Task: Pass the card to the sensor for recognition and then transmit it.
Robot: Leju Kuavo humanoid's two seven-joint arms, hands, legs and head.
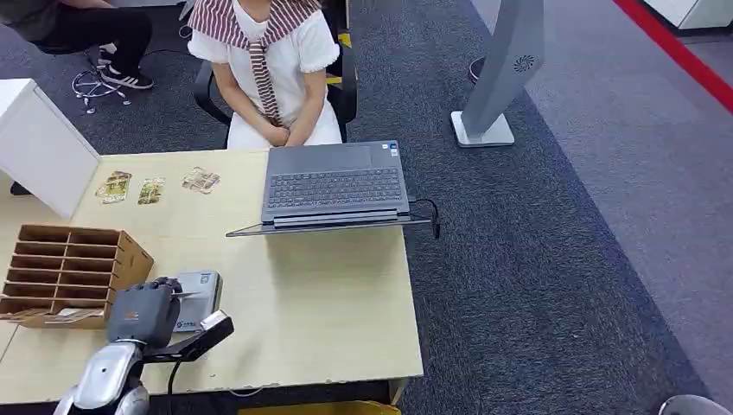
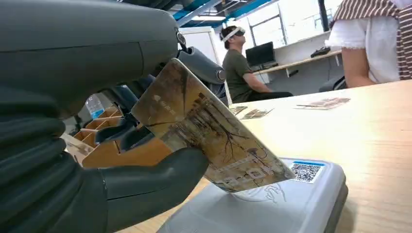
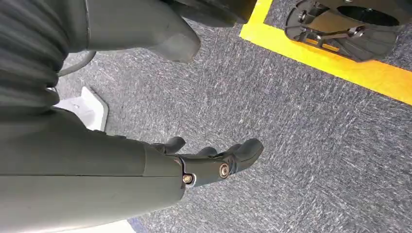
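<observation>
A: What is nearest the robot?

B: Its left hand (image 2: 92,145) pinches a card (image 2: 214,141) between thumb and fingers, tilted, its lower corner just over the grey sensor (image 2: 272,204) on the counter (image 1: 328,303). The right hand (image 3: 214,160) hangs over carpet, fingers loosely curled on nothing.

A: How would the card handle?

B: It looks thin, light, stiff and probably slick, so a grip across one end seems best, leaving the free end to face the sensor.

A: Any containers?

B: Beside the sensor stands a cardboard organizer (image 1: 73,272) of open slots; both bottom slots seem to hold cards, the rest look empty.

A: And farther off?

B: Three more cards (image 1: 151,186) lie flat, then an open laptop (image 1: 335,186), with a seated person (image 1: 268,69) behind it
</observation>
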